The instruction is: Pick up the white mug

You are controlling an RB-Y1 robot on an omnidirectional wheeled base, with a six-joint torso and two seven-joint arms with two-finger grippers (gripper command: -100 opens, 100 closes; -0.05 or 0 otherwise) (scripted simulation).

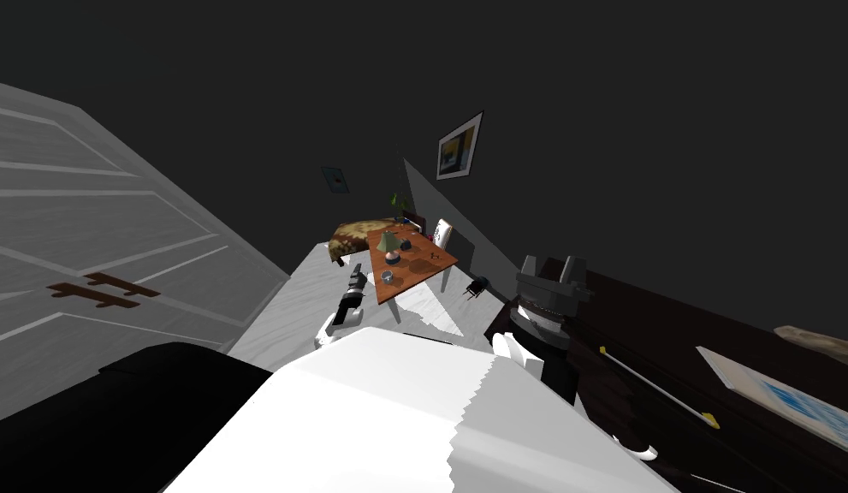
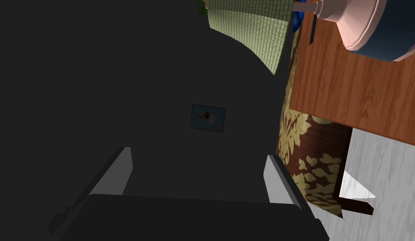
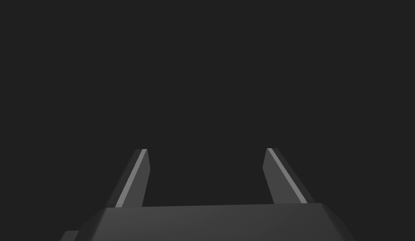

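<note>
A small pale round vessel [image 1: 386,276], which I take for the mug, sits on the near end of a brown wooden table [image 1: 422,264] ahead of me. A lamp with a green shade [image 1: 388,242] stands behind it. My left gripper [image 1: 358,270] hangs open just left of the table's near edge, level with the vessel and apart from it. In the left wrist view that gripper [image 2: 198,152] holds nothing, and the lamp shade [image 2: 248,25] and table top [image 2: 349,96] lie off to one side. My right gripper [image 1: 472,294] hangs right of the table, open [image 3: 206,149] and holding nothing.
A white panelled door [image 1: 97,257] fills the left. A dark cabinet [image 1: 670,359] with a sheet of paper [image 1: 781,394] stands close on my right. Behind the table are a white chair [image 1: 442,233], a brown and gold patterned cover [image 1: 353,235] and a plant [image 1: 400,203].
</note>
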